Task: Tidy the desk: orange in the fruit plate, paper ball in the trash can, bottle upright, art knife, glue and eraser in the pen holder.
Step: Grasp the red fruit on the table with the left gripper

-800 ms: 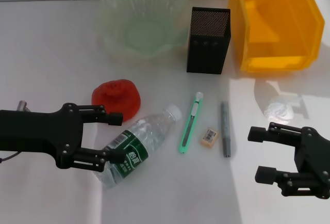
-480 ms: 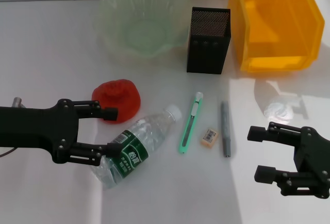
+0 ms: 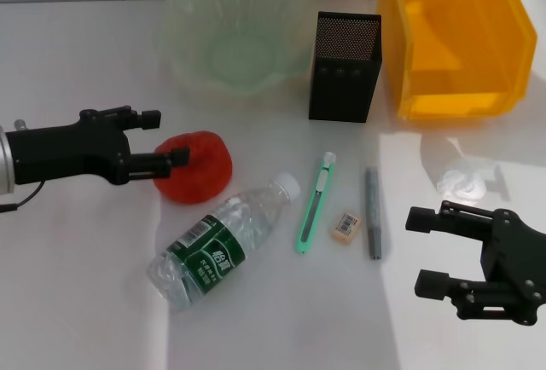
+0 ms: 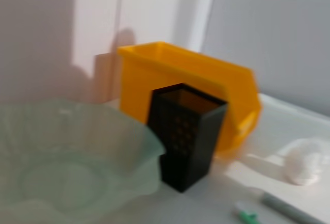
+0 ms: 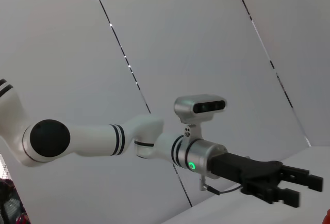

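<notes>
The orange [image 3: 198, 165] lies left of centre on the desk. My left gripper [image 3: 165, 138] is open at the orange's left side, its nearer fingertip over the fruit's edge. A clear bottle [image 3: 222, 244] with a green label lies on its side in front of the orange. The green art knife [image 3: 315, 205], the eraser [image 3: 345, 225] and the grey glue stick [image 3: 373, 213] lie side by side at the centre. The paper ball [image 3: 461, 184] sits to the right. Just in front of it, my right gripper [image 3: 424, 249] hovers open and empty.
The green glass fruit plate [image 3: 183, 72] stands at the back, the black mesh pen holder [image 3: 341, 89] to its right, and the yellow trash can [image 3: 452, 97] at the back right. The left wrist view shows the fruit plate [image 4: 67, 167], pen holder [image 4: 185, 136] and trash can [image 4: 206, 90].
My left gripper has moved back from around the bottle to the orange's left side, and its fingers are still wide open. The bottle stays lying down. The right gripper barely shifted.
</notes>
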Action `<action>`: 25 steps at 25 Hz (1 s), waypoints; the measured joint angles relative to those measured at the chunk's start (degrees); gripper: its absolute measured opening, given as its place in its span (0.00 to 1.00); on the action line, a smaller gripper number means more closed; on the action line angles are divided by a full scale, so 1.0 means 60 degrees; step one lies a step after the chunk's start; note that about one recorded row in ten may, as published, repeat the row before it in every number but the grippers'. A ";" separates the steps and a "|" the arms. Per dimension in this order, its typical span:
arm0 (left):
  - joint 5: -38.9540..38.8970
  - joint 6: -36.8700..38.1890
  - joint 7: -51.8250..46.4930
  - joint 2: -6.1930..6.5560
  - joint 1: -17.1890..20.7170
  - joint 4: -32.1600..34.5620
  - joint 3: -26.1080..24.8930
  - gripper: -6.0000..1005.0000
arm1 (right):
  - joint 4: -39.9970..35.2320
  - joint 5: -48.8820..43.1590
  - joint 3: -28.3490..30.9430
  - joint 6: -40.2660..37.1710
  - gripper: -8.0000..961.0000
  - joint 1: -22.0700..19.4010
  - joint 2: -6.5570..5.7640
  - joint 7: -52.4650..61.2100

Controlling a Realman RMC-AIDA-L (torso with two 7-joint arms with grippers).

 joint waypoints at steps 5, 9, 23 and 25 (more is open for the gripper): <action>0.0053 -0.3128 0.0359 -0.0544 -0.0229 -0.0379 0.0058 0.83 | 0.0016 0.0000 0.0000 0.0007 0.84 -0.0037 0.0016 -0.0004; 0.0066 -0.3371 0.0575 -0.0522 -0.0406 -0.0829 0.0177 0.83 | 0.0032 0.0000 0.0000 0.0008 0.84 -0.0056 0.0040 -0.0007; -0.0021 -0.4795 0.0968 -0.0589 -0.0436 -0.1062 0.1481 0.68 | 0.0032 -0.0001 0.0000 0.0126 0.84 -0.0012 0.0157 -0.0012; -0.0097 -0.4767 0.0970 -0.0590 -0.0417 -0.1053 0.1489 0.60 | 0.0033 -0.0001 0.0000 0.0127 0.84 -0.0021 0.0157 -0.0009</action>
